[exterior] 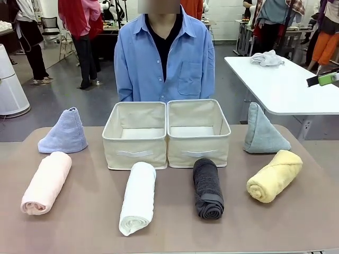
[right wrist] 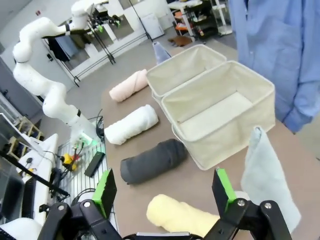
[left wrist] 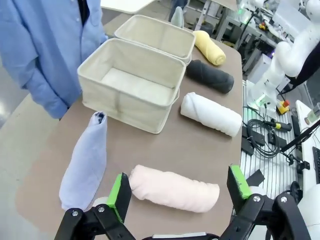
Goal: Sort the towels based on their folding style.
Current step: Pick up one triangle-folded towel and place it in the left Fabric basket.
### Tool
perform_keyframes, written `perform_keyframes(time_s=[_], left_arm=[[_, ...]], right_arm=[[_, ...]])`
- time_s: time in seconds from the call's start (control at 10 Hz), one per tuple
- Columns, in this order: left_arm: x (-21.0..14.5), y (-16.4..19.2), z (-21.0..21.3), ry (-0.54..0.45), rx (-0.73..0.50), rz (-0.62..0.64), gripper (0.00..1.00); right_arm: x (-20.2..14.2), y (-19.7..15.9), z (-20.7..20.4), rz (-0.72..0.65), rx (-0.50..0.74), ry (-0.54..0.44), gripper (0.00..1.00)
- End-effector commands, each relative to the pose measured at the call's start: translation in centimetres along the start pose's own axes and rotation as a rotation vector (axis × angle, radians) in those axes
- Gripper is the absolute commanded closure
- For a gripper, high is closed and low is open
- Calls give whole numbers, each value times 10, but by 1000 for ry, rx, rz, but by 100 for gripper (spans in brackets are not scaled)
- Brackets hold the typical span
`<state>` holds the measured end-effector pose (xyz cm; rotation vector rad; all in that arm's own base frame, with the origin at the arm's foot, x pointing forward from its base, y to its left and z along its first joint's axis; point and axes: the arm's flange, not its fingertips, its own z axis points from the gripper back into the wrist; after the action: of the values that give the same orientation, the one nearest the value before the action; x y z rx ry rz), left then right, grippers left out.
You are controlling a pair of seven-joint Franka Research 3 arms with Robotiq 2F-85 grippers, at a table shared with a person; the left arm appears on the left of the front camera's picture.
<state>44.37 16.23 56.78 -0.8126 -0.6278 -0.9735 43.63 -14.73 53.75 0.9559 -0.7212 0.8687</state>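
Left fingers (left wrist: 119, 195): spread wide above the bench (exterior: 175, 230), with nothing gripped; the pink rolled towel (left wrist: 175, 189) is seen lying beyond them.
Right fingers (right wrist: 105, 192): also spread wide, with nothing gripped; the yellow rolled towel (right wrist: 180, 216) is seen lying beyond them.
White rolled towel (exterior: 138, 197): laid nearest the front edge, at about 6 o'clock on the bench, its length running front to back.
Dark grey rolled towel (exterior: 207, 189): laid at 5 o'clock, near the white roll but apart from it.
Pink roll: laid at 8 o'clock, slightly angled, well apart from the white roll.
Yellow roll: laid at 4 o'clock, set at an angle, its spiral end turned toward the front.
Light blue cone towel (exterior: 64, 132): stood upright at 10 o'clock, just behind the pink roll.
Teal-green cone towel (exterior: 262, 132): stood upright at 2 o'clock, just behind the yellow roll.
Beige fabric boxes (exterior: 135, 153): two are set side by side, touching, at 12 o'clock between the cones; nothing is seen inside either.
Person in a blue shirt (exterior: 164, 58): stood at the far edge, directly behind the boxes.
White cloth heap (exterior: 267, 58): left on a separate white table (exterior: 286, 95) at 1 o'clock, beyond the bench.
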Motion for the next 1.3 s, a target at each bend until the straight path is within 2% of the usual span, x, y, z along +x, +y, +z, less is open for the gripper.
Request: perform_keyframes(time_s=[0.0, 0.3, 0.4, 0.5, 1.2], left_arm=[[-2, 5, 11, -35, 14, -11, 0], [-17, -7, 25, -39, 57, 8, 0], [-19, -12, 24, -15, 74, -8, 0], [-17, 0, 27, -28, 48, 25, 0], [-17, 0, 27, -28, 48, 25, 0]], right_arm=[[7, 8, 0, 32, -30, 1, 0], [6, 21, 5, 65, -48, 14, 0], [7, 24, 3, 78, -30, 47, 0], [10, 15, 9, 29, -40, 13, 0], [10, 15, 9, 29, -40, 13, 0]])
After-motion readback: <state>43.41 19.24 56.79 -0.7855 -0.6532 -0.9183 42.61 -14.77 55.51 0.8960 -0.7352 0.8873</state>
